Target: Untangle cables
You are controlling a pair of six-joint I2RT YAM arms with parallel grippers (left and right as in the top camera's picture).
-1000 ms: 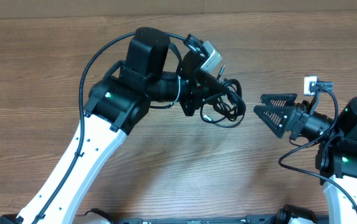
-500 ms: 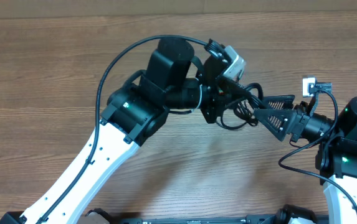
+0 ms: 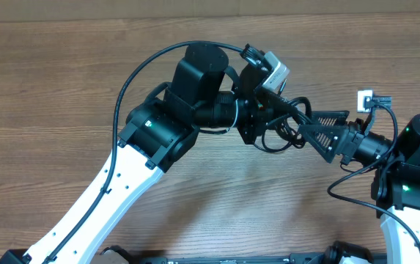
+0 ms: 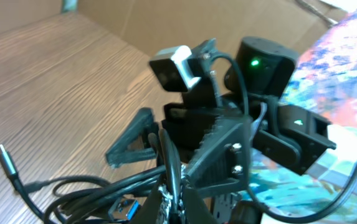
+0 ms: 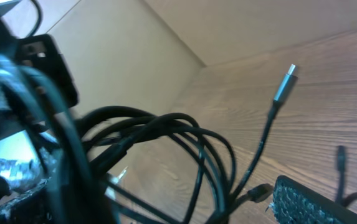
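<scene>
Overhead, the left gripper (image 3: 262, 121) is clamped shut on the cables (image 3: 283, 137), a bunch of thin black loops held up over the wooden table (image 3: 48, 88). The right gripper (image 3: 303, 123) points at that bunch with its jaws spread wide, tips right at the loops and nothing caught between them.

From the left wrist, the strands fan out from the pinched fingers. One ends in a slim metal plug (image 4: 7, 163) hanging free at the left, and a blue USB connector (image 4: 125, 208) sits low in the bundle. The right gripper's two fingers straddle the strands just beyond.

From the right wrist, several loops overlap close ahead, with a silver plug tip (image 5: 285, 84) sticking up clear of them.

The risk, as I judge it, is closing on several strands at once: pulling then would cinch the knot or drag the bundle out of the left grip. The two grippers are also close enough to collide.
</scene>
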